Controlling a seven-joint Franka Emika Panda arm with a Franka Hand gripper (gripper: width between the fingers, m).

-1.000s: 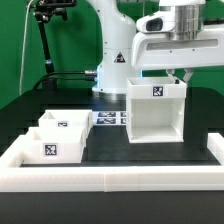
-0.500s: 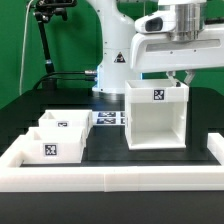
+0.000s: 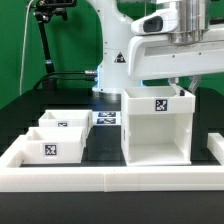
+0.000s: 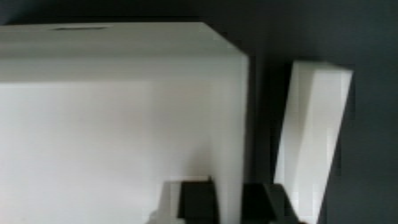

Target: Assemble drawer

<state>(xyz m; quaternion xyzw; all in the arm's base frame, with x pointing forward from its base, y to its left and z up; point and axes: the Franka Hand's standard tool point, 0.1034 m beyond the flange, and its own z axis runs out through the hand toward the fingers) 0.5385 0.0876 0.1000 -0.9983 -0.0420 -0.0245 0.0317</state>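
One large open-fronted cabinet (image 3: 157,135) is being counted toward the tabletop's edge at the exterior view's right; two small drawer boxes are being counted by the opposite edge, the rear drawer box (image 3: 75,126) and the front drawer box (image 3: 35,150); one marker board (image 3: 108,118) is being counted toward the far edge; one tag (image 3: 158,103) is being carried on each box.

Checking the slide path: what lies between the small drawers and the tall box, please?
Exterior view: bare table between small drawers and tall box; the marker board sits behind.
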